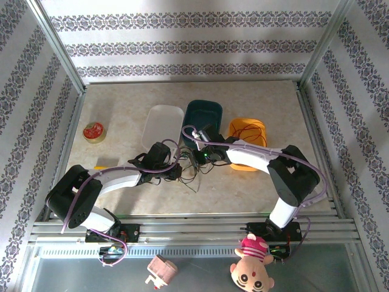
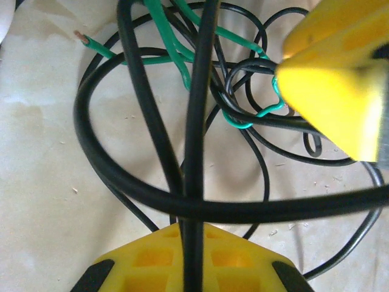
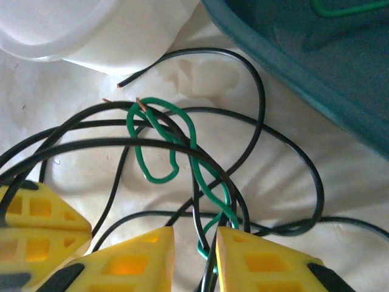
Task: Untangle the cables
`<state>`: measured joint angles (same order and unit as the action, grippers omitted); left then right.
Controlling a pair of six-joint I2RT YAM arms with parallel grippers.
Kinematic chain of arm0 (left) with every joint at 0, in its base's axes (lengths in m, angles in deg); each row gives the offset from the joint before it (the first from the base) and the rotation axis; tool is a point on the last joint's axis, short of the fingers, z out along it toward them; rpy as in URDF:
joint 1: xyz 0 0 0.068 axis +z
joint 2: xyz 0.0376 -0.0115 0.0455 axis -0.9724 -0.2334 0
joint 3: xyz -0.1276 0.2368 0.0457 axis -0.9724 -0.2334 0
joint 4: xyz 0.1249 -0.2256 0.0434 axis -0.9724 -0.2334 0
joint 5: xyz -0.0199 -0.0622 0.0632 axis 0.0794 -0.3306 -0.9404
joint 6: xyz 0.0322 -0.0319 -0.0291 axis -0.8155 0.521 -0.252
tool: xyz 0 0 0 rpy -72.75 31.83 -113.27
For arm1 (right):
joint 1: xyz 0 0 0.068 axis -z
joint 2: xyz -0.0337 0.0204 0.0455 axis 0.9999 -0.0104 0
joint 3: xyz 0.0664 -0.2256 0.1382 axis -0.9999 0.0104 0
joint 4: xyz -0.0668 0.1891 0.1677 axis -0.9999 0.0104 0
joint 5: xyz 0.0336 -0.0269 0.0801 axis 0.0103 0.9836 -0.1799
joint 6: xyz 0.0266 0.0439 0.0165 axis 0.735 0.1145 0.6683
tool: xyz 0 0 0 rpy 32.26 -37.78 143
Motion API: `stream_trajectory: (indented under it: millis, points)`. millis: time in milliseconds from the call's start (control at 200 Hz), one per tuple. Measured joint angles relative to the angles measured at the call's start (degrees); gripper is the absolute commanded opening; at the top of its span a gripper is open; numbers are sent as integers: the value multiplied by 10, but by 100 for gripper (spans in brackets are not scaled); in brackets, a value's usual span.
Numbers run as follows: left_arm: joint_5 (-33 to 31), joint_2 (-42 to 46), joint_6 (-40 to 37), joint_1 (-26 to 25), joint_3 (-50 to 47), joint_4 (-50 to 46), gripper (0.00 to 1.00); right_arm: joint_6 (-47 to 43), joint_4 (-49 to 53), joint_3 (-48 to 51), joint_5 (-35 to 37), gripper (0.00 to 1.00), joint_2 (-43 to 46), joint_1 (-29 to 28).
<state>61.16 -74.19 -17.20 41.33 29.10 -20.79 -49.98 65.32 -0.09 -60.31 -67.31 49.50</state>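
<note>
Left end effector [image 2: 193,234] clamped on a black cable [image 2: 197,91], you should close the slightly parted right end effector [image 3: 196,234] on the green cable [image 3: 158,179] alone.

Tangled cables [image 2: 198,134], apparently inside left end effector [image 2: 193,249]

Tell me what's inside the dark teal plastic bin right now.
A loop of thin green wire lies inside the dark teal plastic bin. From above, the right arm covers its near edge; the rest of the floor is too dark to tell.
</note>
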Motion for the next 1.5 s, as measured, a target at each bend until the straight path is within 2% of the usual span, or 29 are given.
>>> stream_trajectory:
  millis: [190,395,450,520,565,625,675,859,984,1129,1324,1504]
  points:
    - [0,0,0,0,0,0,0,-9,2,-21,2,39,-19,0]
    - [2,0,0,0,-3,0,0,-19,4,-37,11,41,-52,0]
    - [3,0,0,0,-4,0,0,-21,6,-42,16,33,-60,-1]
    - [3,0,0,0,-6,0,0,-28,7,-47,19,14,-69,-1]
    - [3,0,0,0,-7,0,0,-25,8,-47,23,6,-70,-1]
    - [2,0,0,0,-7,0,0,-26,7,-46,30,0,-68,-1]
    - [-1,0,0,0,-7,0,0,-27,1,-41,36,0,-63,-2]
    - [-44,-3,0,0,-5,-11,0,-17,-7,28,52,0,45,-2]
    - [-65,-17,0,-1,10,-14,0,-4,-19,72,33,0,136,5]
    - [-82,-29,5,-1,20,-15,0,19,-21,125,-6,0,224,54]
    - [-68,-39,20,-2,38,8,0,37,-2,178,-51,0,314,104]
    - [-66,-47,24,-1,42,5,0,44,14,197,-68,0,360,132]
